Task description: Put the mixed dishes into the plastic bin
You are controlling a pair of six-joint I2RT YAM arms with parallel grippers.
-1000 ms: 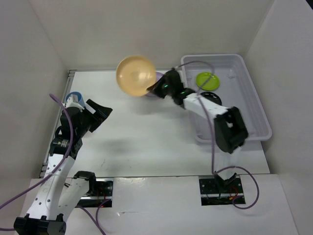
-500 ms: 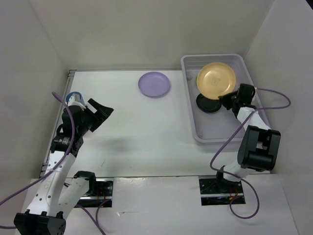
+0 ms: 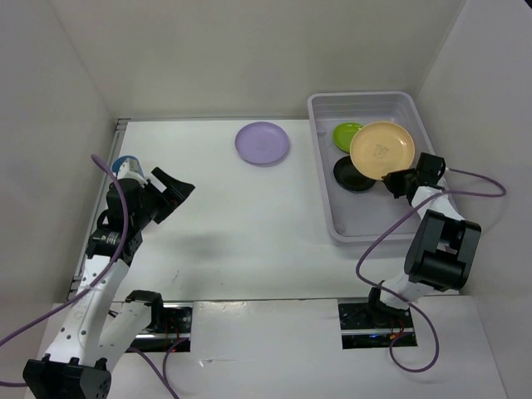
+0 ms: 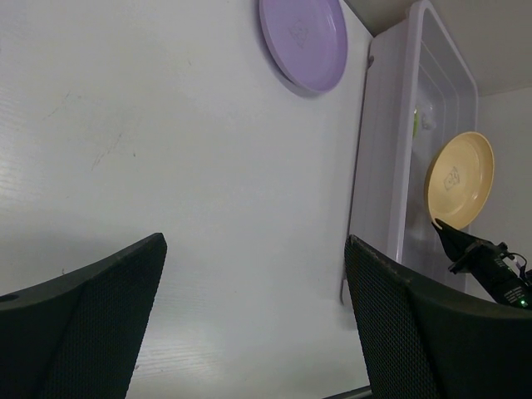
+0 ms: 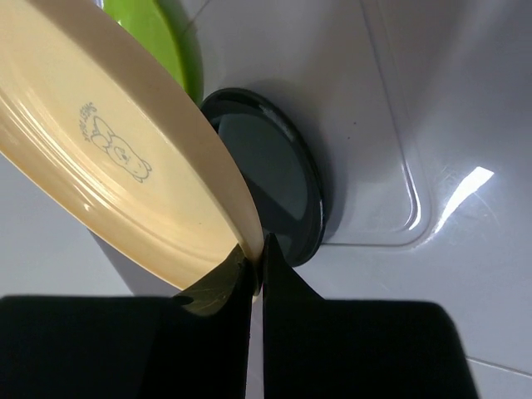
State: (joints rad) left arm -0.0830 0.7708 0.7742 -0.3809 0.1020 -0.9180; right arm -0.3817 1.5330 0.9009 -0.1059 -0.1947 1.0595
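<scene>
My right gripper [image 3: 397,180] is shut on the rim of the pale orange plate [image 3: 381,150] and holds it tilted above the plastic bin [image 3: 428,133]. In the right wrist view the plate [image 5: 108,158] is pinched at its edge by the gripper [image 5: 258,259], over the black plate [image 5: 270,179] and the lime green plate [image 5: 162,37] lying in the bin. The lavender plate [image 3: 262,143] lies on the table left of the bin; it also shows in the left wrist view [image 4: 303,41]. My left gripper [image 3: 169,193] is open and empty at the far left, beside a blue cup [image 3: 126,165].
White walls enclose the table on three sides. The bin's near long wall [image 4: 378,166] runs along the right of the left wrist view. Cables loop from the right arm past the bin's right side [image 3: 474,187].
My right gripper carried the pale orange plate from the table's middle, near the lavender plate, to above the bin, then a little right and nearer. The left arm stayed put.
</scene>
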